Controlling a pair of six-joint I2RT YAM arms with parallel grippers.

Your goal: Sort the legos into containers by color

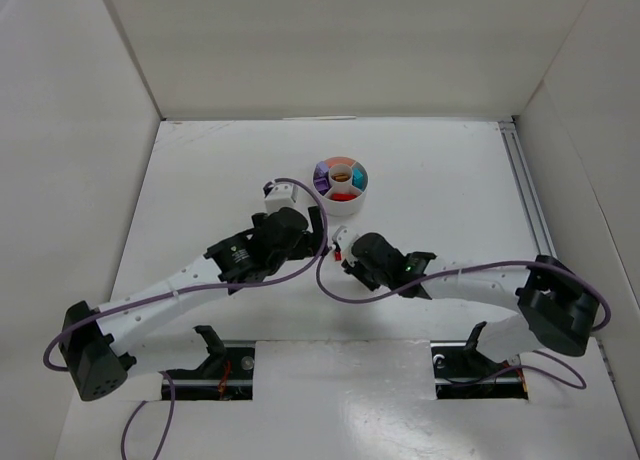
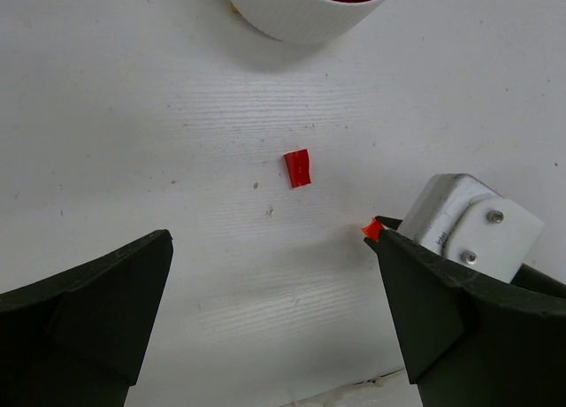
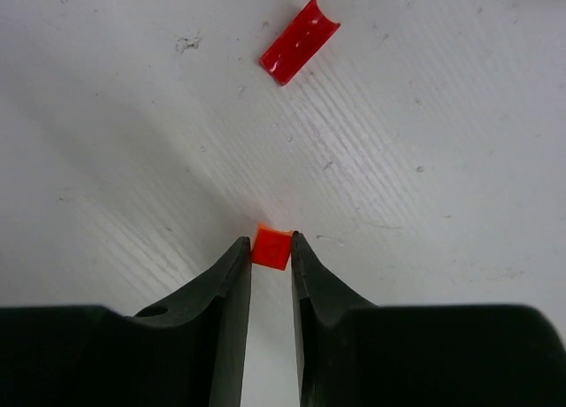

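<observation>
We find the right gripper (image 3: pixel 271 251) pinching an orange lego (image 3: pixel 271 247) near the dish (image 1: pixel 341 163).
From above, the dish holds purple, teal, orange and red pieces (image 1: pixel 324 178). At the left wrist, we see the left gripper (image 2: pixel 272 248) spread wide, a red lego (image 2: pixel 298 168) lying loose on the surface (image 2: pixel 133 115). At the right wrist, both fingertips (image 3: pixel 237 258) press the orange lego's sides.

orange brick (image 3: pixel 271 247): pinched | red curved piece (image 3: pixel 299 41): lying loose | dish (image 2: pixel 301 13): reds inside

The white table (image 1: pixel 220 170) bears a dish (image 2: pixel 301 18), a curved red piece (image 2: pixel 298 168) (loose) and an orange piece (image 3: pixel 271 247).
</observation>
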